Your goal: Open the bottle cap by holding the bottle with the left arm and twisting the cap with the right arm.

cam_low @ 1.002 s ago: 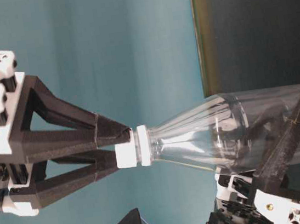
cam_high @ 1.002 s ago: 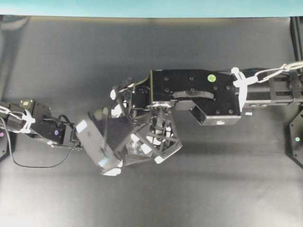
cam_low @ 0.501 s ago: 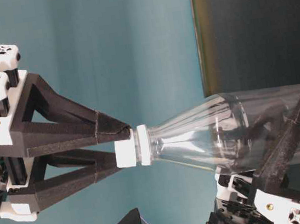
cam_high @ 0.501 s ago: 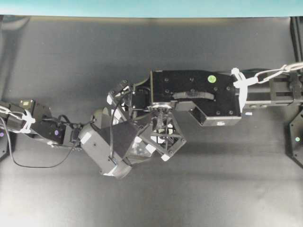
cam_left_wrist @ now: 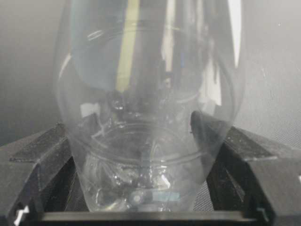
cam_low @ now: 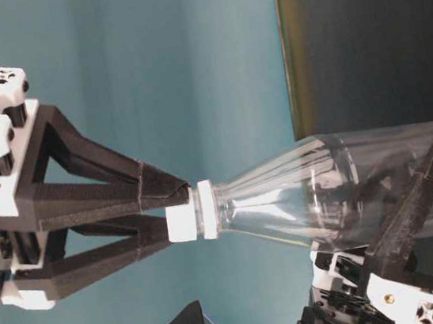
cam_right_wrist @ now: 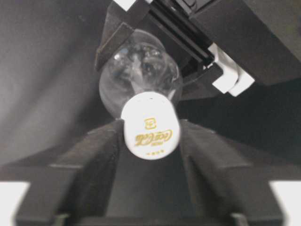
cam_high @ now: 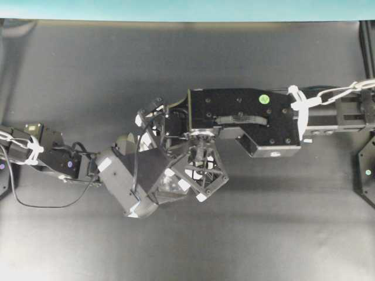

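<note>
I see my left end effector (cam_left_wrist: 141,207) gripping the bottle (cam_low: 316,189) above the surface; my right end effector (cam_low: 176,207) touches the bottle cap (cam_right_wrist: 150,125), so I should squeeze firmly before twisting.

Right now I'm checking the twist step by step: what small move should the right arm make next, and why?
Probably close the right pincer again on the bottle cap: the cap sits between its fingers, still on the bottle, which the left pincer holds.
</note>
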`<state>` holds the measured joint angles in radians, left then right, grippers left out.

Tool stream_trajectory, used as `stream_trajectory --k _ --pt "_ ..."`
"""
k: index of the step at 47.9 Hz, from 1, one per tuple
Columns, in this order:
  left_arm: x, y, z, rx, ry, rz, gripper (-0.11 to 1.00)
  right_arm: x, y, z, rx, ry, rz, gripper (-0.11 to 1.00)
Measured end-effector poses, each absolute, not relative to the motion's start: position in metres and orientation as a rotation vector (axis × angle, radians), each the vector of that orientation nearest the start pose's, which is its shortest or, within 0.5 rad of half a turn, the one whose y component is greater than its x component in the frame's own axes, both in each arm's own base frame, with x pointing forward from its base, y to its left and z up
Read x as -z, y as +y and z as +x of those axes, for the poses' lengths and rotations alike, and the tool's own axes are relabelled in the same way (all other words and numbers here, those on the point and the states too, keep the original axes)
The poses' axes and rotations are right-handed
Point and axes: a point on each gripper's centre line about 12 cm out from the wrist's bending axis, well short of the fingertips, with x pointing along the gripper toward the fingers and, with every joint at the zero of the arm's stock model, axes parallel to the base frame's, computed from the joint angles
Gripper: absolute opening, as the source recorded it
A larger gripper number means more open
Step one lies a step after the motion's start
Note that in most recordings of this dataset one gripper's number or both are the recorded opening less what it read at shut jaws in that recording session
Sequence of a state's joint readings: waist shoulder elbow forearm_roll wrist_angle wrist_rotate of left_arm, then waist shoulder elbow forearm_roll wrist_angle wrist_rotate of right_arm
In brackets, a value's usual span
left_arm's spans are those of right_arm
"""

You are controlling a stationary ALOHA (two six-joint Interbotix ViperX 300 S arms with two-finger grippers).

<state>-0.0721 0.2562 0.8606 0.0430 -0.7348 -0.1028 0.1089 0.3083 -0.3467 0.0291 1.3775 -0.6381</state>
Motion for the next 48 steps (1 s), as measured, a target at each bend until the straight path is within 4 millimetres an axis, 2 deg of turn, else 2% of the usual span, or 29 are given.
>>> stream_trajectory --k 4,6,16,28,41,48 --pt "-0.088 -0.031 0.374 0.088 0.386 -0.061 0.81 -0.292 0.055 0.472 -0.511 1.253 -0.577 0.76" --pt "-0.088 -0.03 0.374 0.085 0.386 -0.063 0.81 -0.294 0.057 0.472 -0.499 1.24 -0.57 0.79" --pt "-0.089 -0.031 0.374 0.087 0.386 -0.061 0.81 -0.319 0.068 0.469 -0.424 1.143 -0.499 0.77" --pt "-0.088 -0.031 0.373 0.086 0.4 -0.06 0.81 -0.368 0.072 0.435 -0.31 1.044 -0.336 0.77" --pt "-0.087 -0.031 0.373 0.085 0.41 -0.059 0.81 -0.373 0.077 0.399 -0.246 0.905 -0.204 0.77" --pt "-0.088 -0.031 0.374 0.086 0.409 -0.06 0.81 -0.361 0.072 0.376 -0.199 0.847 -0.102 0.77"
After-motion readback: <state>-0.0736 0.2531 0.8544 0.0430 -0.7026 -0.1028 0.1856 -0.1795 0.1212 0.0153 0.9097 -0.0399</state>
